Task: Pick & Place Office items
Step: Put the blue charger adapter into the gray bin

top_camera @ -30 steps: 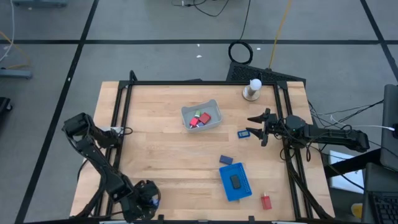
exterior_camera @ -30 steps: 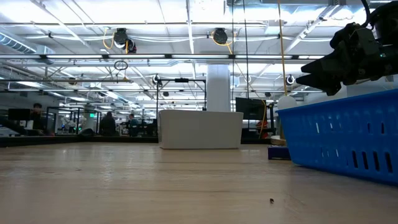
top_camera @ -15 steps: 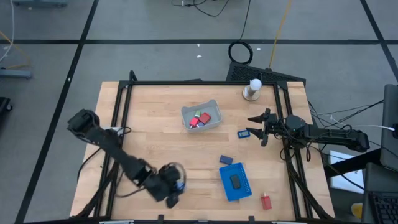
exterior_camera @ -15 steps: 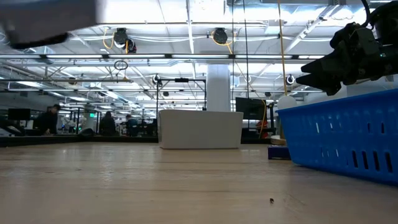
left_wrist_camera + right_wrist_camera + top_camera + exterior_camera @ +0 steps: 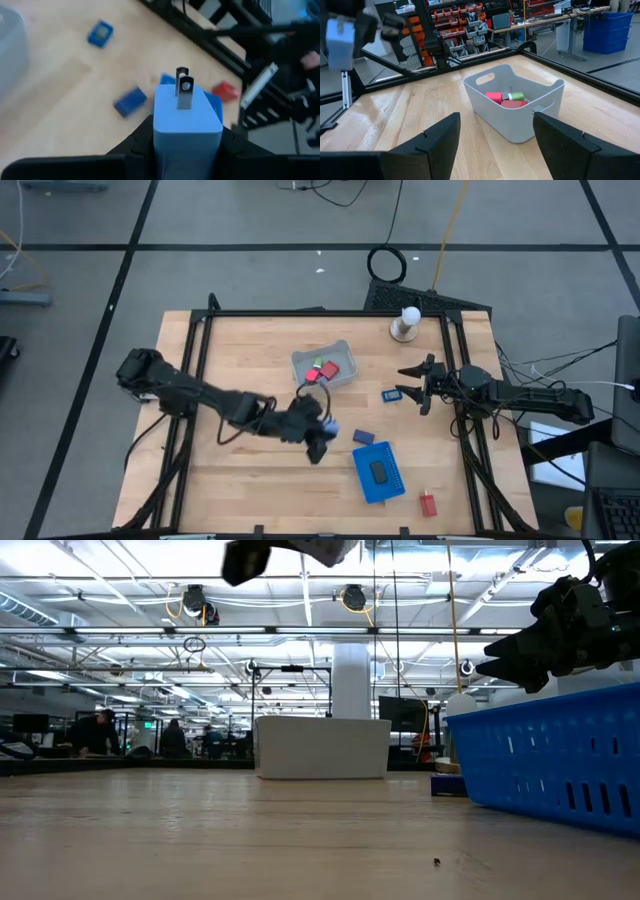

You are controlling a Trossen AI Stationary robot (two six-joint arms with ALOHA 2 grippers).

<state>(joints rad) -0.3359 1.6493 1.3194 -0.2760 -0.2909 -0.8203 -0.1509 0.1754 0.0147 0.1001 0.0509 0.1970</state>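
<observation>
Swung from the table's near-left corner to mid-table, the left gripper (image 5: 318, 442) clamps a light-blue plastic plug block with 2 silver prongs (image 5: 186, 117) above the wood. The right gripper (image 5: 412, 383) waits, fingers spread, empty.

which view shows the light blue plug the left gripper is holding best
The left wrist view: the light blue plug stands large in it, prongs out, clamped in the left gripper. The high view shows a small blur, the right wrist view a distant pale block, and the low view hardly shows it.
</observation>
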